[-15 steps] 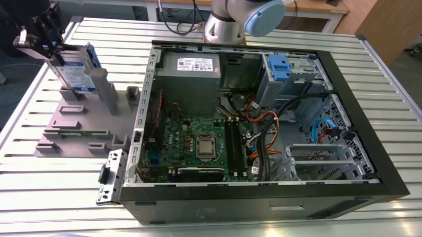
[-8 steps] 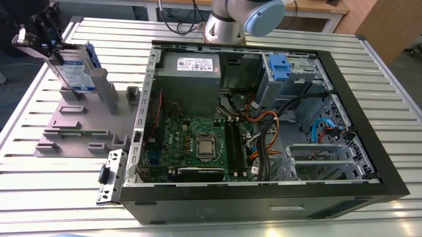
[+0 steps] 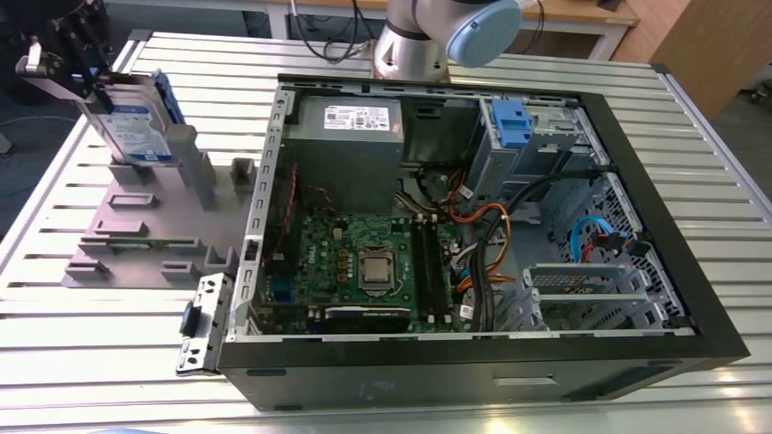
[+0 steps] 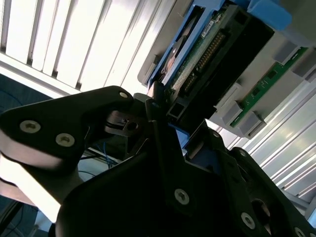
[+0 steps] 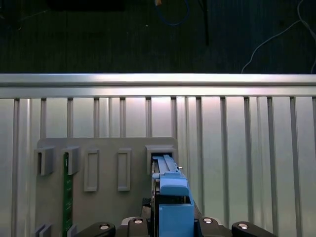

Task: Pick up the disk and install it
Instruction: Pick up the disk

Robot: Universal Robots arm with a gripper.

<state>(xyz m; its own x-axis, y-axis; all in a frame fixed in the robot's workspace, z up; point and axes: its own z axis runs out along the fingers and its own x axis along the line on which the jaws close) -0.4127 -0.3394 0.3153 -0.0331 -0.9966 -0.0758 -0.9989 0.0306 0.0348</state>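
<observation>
Pinching the disk [image 3: 130, 122] by its upper end, my fingers [image 4: 158, 111] press on its sides so it cannot tip. It stands on edge at a slot of the grey holder [image 3: 133, 226] on the counter [image 3: 85, 362], beside the computer case [image 3: 483, 384].

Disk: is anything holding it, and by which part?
Apparently yes: the gripper clamps the disk by its upper end, across the blue rails, as it stands upright at the grey holder.
</observation>
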